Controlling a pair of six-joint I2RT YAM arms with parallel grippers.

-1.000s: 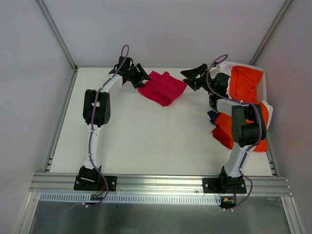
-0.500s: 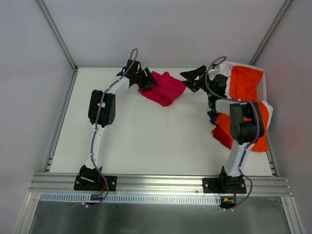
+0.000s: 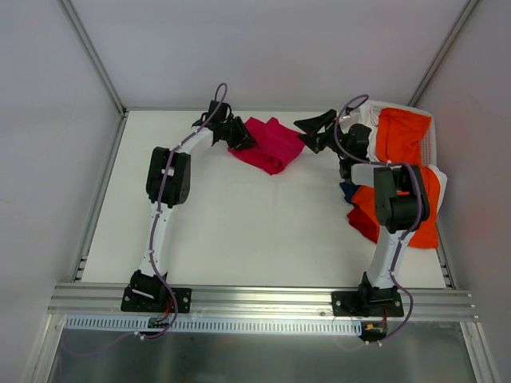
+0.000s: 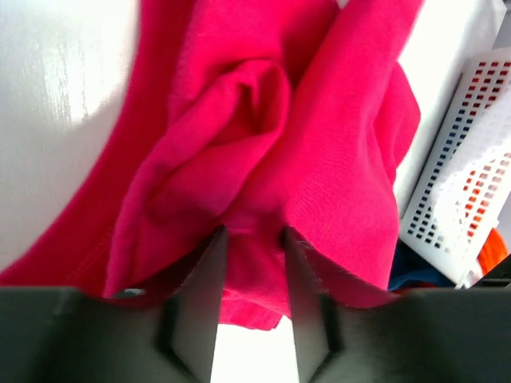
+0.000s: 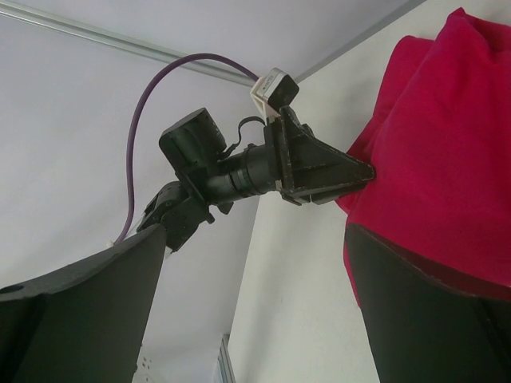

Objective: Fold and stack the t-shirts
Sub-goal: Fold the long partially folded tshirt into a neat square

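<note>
Fingers [image 4: 196, 311] of left gripper [image 3: 242, 136] nip the left edge of the crimson t-shirt [image 3: 273, 145]; right gripper [image 3: 303, 134], spread wide, flanks its right edge.

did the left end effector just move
Yes: the left end effector shifted right, away from the table's back-left corner, onto the left edge of the crimson t-shirt.

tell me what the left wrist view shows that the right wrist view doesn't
Only the left wrist view: the left gripper from behind, pinching a fold of the red shirt, with the white basket beside it. Only the right wrist view: the left gripper seen from outside with its purple cable, framed by the open right gripper. Both: the red shirt on the white table.
</note>
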